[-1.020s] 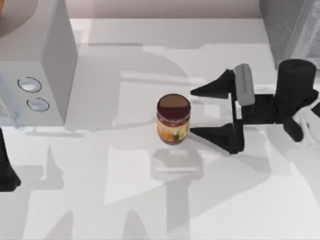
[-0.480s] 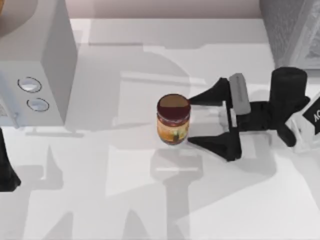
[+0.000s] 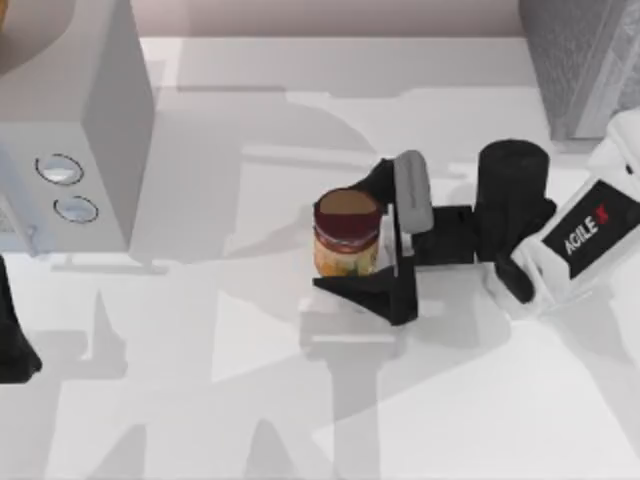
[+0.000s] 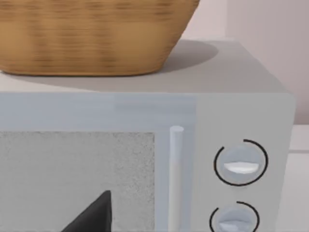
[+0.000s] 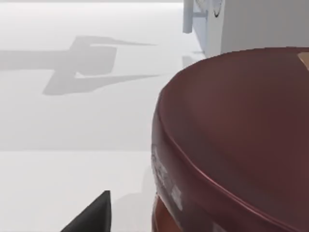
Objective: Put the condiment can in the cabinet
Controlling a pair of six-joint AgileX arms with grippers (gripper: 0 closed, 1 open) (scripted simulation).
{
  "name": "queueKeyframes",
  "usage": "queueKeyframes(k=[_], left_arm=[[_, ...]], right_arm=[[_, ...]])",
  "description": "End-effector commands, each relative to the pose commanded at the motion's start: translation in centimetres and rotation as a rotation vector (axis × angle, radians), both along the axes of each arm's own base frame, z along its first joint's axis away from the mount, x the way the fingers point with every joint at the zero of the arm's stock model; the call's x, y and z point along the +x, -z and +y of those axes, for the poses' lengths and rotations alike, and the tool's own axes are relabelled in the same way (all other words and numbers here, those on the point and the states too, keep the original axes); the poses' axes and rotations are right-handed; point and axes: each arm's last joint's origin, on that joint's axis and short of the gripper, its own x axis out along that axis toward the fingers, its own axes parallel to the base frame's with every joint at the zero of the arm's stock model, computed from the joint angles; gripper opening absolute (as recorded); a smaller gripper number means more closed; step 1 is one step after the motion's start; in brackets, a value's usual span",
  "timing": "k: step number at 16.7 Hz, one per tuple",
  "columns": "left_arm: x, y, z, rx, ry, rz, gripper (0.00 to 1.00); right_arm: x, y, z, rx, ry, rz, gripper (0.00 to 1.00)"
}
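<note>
The small round condiment can (image 3: 347,235), maroon lid and yellow-orange label, stands upright mid-desk, long axis vertical, lid up. Bare white desk (image 3: 200,400) lies open in front and to its left. The right gripper (image 3: 345,233) comes in from the right, black fingers (image 3: 365,292) spread wide on either side of the can, not yet closed on it. The grey microwave (image 3: 70,150) with 2 dials, wicker basket (image 4: 91,36) on top, sits well apart at the left. The left arm (image 3: 12,340) is parked at the left edge.

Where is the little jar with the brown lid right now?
In the top view, the condiment can stands near the table's middle, between the open jaws of the right gripper, with the microwave away to its left.
</note>
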Motion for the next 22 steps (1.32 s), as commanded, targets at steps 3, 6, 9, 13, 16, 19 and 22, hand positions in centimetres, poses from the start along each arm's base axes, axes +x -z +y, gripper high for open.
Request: queueKeyframes(k=[3,6,9,13,16,19,22], left_arm=[[0.0,0.0,0.0,0.0,0.0,0.0,1.0],[0.0,0.0,0.0,0.0,0.0,0.0,1.0],[0.0,0.0,0.0,0.0,0.0,0.0,1.0],[0.0,0.0,0.0,0.0,0.0,0.0,1.0],[0.0,0.0,0.0,0.0,0.0,0.0,1.0],[0.0,0.0,0.0,0.0,0.0,0.0,1.0],[0.0,0.0,0.0,0.0,0.0,0.0,1.0]], right_arm=[[-0.01,0.01,0.09,0.0,0.0,0.0,1.0],[-0.01,0.01,0.09,0.0,0.0,0.0,0.85],[-0.01,0.01,0.09,0.0,0.0,0.0,0.62],[-0.01,0.01,0.09,0.0,0.0,0.0,0.32],[-0.01,0.01,0.09,0.0,0.0,0.0,0.1],[-0.01,0.01,0.09,0.0,0.0,0.0,0.0],[-0.01,0.01,0.09,0.0,0.0,0.0,0.0]])
